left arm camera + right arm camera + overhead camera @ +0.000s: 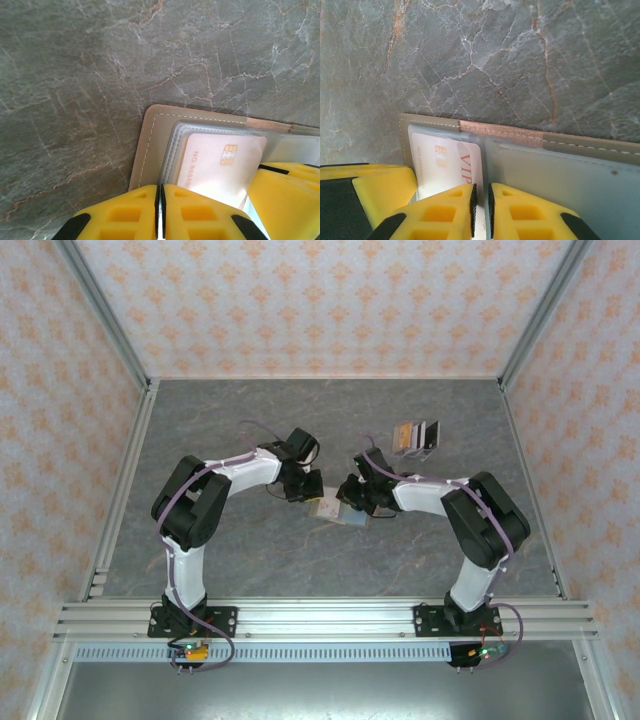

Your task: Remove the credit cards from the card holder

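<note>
Top external: both arms meet at the middle of the table (pixel 250 550), over the open holder (pixel 338 512), which lies flat between their tips.
Left gripper (pixel 159 212): fingers together with only a hairline slit, low at the holder's outer panel beside the sleeve; I cannot tell if anything is pinched.
Right gripper (pixel 481 210): fingers nearly together with a narrow gap, at the centre fold; grip unclear.
Card (pixel 220 162): pale pink, gold chip, in a clear sleeve between the two grippers.
Loose cards (pixel 415 438): a short row on the table's far side, well apart from the holder.
</note>
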Motion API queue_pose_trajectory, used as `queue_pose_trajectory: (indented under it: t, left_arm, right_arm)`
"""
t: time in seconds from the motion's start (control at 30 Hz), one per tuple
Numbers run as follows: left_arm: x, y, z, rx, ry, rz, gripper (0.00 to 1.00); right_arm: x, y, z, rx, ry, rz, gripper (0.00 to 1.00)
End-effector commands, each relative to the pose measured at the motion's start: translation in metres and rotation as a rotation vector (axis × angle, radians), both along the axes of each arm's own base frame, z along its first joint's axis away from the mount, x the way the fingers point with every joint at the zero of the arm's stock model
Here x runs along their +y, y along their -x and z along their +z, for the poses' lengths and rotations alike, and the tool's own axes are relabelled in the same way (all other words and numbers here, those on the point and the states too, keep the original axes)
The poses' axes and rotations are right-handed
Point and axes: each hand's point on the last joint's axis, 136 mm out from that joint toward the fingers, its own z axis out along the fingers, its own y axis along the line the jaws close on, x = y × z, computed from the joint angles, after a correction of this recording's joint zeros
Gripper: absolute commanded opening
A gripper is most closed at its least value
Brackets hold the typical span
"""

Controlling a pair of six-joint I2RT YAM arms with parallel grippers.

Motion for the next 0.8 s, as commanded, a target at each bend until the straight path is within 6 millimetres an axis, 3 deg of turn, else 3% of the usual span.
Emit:
queue_pose_trajectory:
  t: [0.0,0.27,0.53,0.77]
  left_arm:
    - [0.005,0.015,-0.017,0.051,-0.025,-0.003,0.12]
    - [0.005,0.016,-0.017,0.052,-0.024,-0.006,0.08]
    - [0.010,0.014,-0.013,0.035,-0.048,0.003,0.09]
    - [0.008,0.012,0.001,0.012,-0.029,-0.001,0.13]
  right_arm:
    - [0.001,0.003,-0.008,0.005,-0.005,0.014,0.17]
    - [0.001,0.002,-0.004,-0.010,-0.015,0.013,0.15]
    - [-0.020,-0.001,0.006,-0.084,0.046,-0.042,0.04]
    - [-0.033,0.000,0.006,-0.090,0.077,-0.080,0.01]
